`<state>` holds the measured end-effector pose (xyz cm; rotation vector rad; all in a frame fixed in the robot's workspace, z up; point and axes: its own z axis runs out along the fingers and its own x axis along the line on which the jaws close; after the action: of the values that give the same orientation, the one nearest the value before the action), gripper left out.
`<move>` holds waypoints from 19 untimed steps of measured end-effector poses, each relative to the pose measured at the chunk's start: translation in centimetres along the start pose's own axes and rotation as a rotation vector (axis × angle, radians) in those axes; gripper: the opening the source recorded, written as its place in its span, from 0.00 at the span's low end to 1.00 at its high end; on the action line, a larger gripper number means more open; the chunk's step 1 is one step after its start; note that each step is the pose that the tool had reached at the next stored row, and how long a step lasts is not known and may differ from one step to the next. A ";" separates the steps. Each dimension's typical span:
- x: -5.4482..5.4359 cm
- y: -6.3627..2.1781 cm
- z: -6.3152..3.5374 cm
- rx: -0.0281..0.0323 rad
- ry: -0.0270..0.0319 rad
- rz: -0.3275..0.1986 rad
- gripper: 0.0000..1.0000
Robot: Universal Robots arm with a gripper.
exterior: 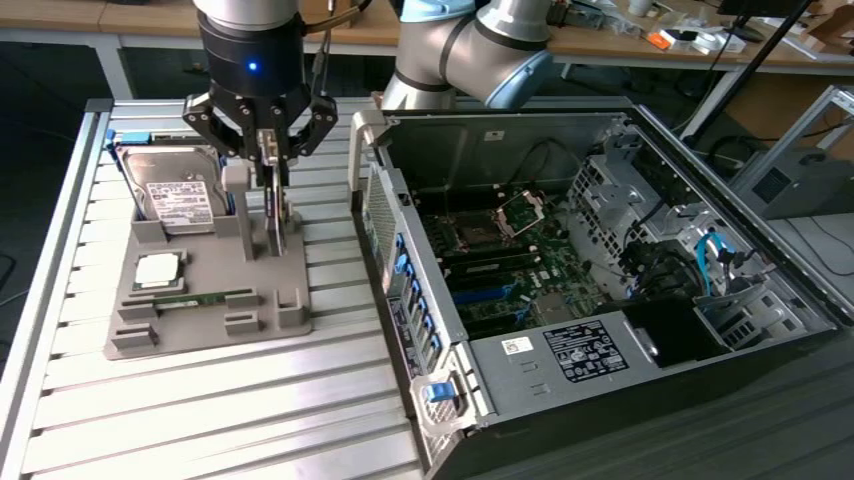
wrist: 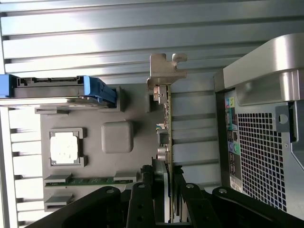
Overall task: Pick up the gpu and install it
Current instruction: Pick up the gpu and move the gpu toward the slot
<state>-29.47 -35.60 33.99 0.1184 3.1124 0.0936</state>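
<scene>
While the tool [exterior: 271, 158] [wrist: 167, 190] is hanging straight down from the arm [exterior: 467, 50] over the grey holder tray [exterior: 200, 330] [wrist: 137, 156], we are seeing its black fingers [wrist: 142, 199] standing narrow, one against each face of the gpu [exterior: 278, 215] [wrist: 166, 123] and gripping it by its upper edge. The gpu is standing on edge, upright and thin. Its lower edge is reaching down to the tray at the side nearest the computer case [exterior: 601, 280] [wrist: 266, 142]; we cannot tell whether it is sitting in its slot or hanging just clear of it. In the wrist view we are looking along the board's tan edge, with its silvery metal bracket [wrist: 166, 71] jutting out at the end farthest from the fingers.

Moving outward across the tray, we are finding a silver hard drive [exterior: 180, 185] [wrist: 57, 88] with a white label leaning in its cradle, blue parts showing along its edge. Nearer the front, a square processor chip [exterior: 158, 270] [wrist: 64, 147] is lying flat in a pocket, and a narrow green memory stick [exterior: 200, 298] [wrist: 90, 180] is lying just beside it.

The tray is resting on a counter [exterior: 200, 420] [wrist: 95, 33] of ribbed metal slats. On the exterior view's right of the tray, the case is lying on its side with its panel off, exposing the motherboard [exterior: 507, 270].
</scene>
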 end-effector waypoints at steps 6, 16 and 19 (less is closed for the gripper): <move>0.0 0.01 -0.14 0.0000 0.0001 0.000 0.27; 0.0 0.03 -0.45 0.0000 0.0000 0.000 0.27; 0.0 0.03 -0.50 0.0000 0.0000 0.000 0.27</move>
<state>-29.47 -35.60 34.50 0.1183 3.1124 0.0936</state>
